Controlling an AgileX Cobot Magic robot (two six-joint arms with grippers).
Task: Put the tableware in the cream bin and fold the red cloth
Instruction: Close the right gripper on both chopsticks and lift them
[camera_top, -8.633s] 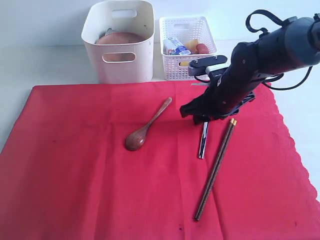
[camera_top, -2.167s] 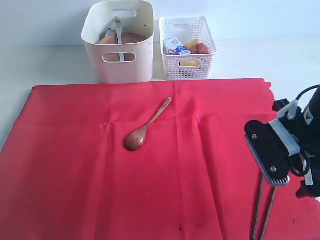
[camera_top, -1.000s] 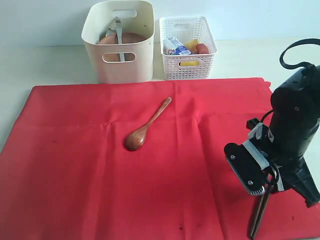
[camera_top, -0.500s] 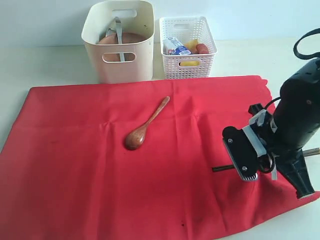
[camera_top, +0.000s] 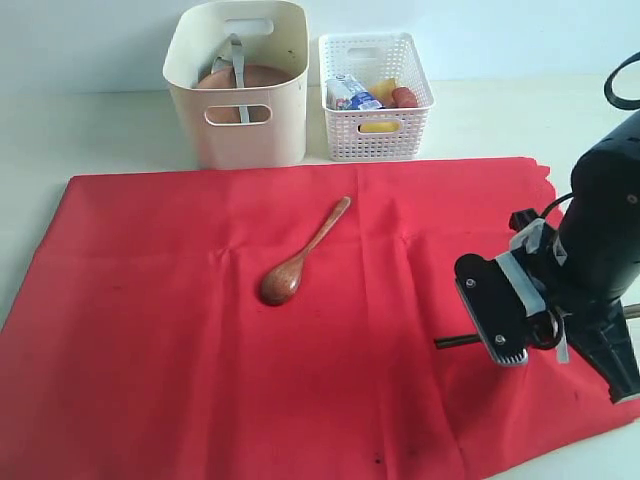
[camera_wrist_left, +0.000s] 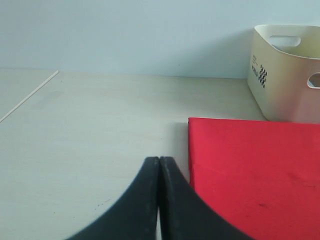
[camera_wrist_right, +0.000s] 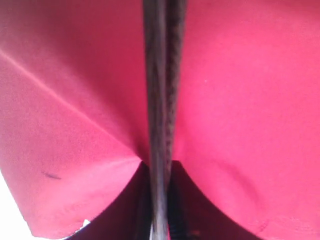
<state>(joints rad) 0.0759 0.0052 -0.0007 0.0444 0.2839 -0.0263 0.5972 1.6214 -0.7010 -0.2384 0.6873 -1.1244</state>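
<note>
The red cloth (camera_top: 200, 340) lies spread over the table. At its right side my right gripper (camera_top: 528, 338) is shut on the dark brown chopsticks (camera_top: 455, 342), which lie level and crosswise just above the cloth. In the right wrist view the chopsticks (camera_wrist_right: 160, 75) run straight out from between the fingers of the right gripper (camera_wrist_right: 159, 167). A brown wooden spoon (camera_top: 300, 255) rests mid-cloth. The cream bin (camera_top: 238, 130) at the back holds a brown plate (camera_top: 245, 78) and a silver knife (camera_top: 238, 62). My left gripper (camera_wrist_left: 159, 159) is shut and empty over bare table beside the cloth's edge (camera_wrist_left: 192, 150).
A white lattice basket (camera_top: 375, 135) with food items stands right of the cream bin. The right arm's dark body (camera_top: 605, 240) rises over the cloth's right edge. Bare pale tabletop (camera_top: 100, 130) lies behind the cloth. In the left wrist view the cream bin (camera_wrist_left: 287, 75) stands beyond the cloth.
The right gripper has shut on the chopsticks and raised them, swinging them from pointing toward the front to lying crosswise. The cloth and spoon shifted slightly to the right.
</note>
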